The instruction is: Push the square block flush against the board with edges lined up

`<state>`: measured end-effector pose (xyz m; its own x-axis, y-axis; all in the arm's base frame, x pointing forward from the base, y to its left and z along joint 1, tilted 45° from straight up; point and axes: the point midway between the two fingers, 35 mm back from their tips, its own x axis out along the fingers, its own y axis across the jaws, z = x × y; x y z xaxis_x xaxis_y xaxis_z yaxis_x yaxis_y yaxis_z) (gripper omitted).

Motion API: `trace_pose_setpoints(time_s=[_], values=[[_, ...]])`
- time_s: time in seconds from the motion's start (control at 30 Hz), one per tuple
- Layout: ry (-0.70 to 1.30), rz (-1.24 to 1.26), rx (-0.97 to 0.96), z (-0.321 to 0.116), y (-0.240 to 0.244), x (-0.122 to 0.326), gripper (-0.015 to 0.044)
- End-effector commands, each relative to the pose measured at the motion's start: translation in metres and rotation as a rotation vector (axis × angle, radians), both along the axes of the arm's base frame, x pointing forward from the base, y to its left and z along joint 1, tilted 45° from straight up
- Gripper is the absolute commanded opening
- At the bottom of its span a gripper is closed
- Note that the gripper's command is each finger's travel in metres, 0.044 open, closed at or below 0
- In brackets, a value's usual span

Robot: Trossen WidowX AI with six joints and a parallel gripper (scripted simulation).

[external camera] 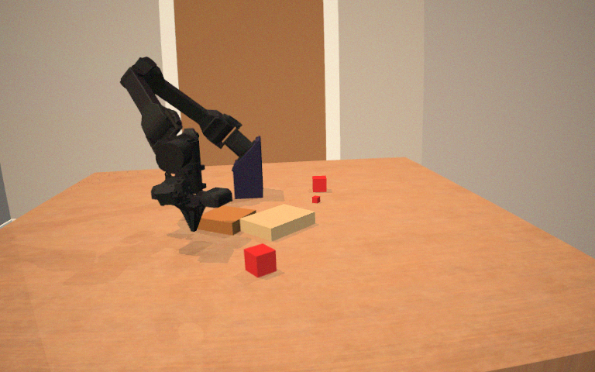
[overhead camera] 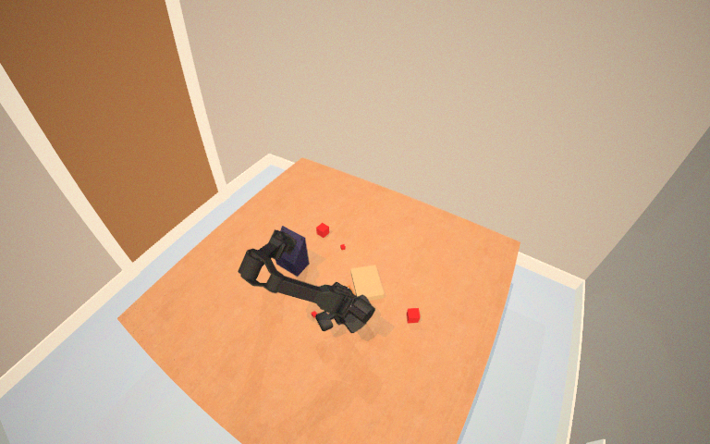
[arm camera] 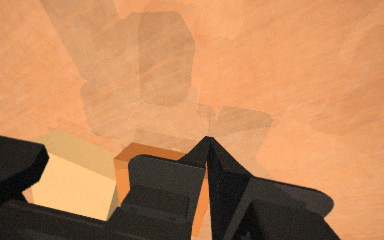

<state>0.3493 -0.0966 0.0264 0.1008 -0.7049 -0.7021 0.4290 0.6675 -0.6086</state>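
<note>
The square block, orange-brown, lies flat on the table beside the pale tan board. The block is to the board's left in the exterior view. Only a narrow strip lies between them in the wrist view; I cannot tell whether they touch. The arm hides the block in the top view. My gripper is shut and empty, pointing down. Its tips are low, by the block's side away from the board. Contact with the block is unclear.
A larger red cube lies on the near side of the board in the exterior view. Another red cube and a tiny one lie near the dark blue arm base. A small red piece is by the arm.
</note>
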Motion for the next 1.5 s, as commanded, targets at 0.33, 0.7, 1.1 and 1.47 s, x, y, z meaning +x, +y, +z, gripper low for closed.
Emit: trace_pose_setpoints(time_s=[0.33, 0.7, 1.1, 1.47], values=[[-0.014, -0.007, 0.004, -0.006, 0.002, -0.006, 0.0], [-0.013, -0.007, 0.005, -0.01, 0.005, -0.014, 0.0], [-0.013, -0.007, 0.005, -0.013, 0.007, -0.022, 0.0], [-0.012, -0.007, 0.006, -0.017, 0.01, -0.029, 0.0]])
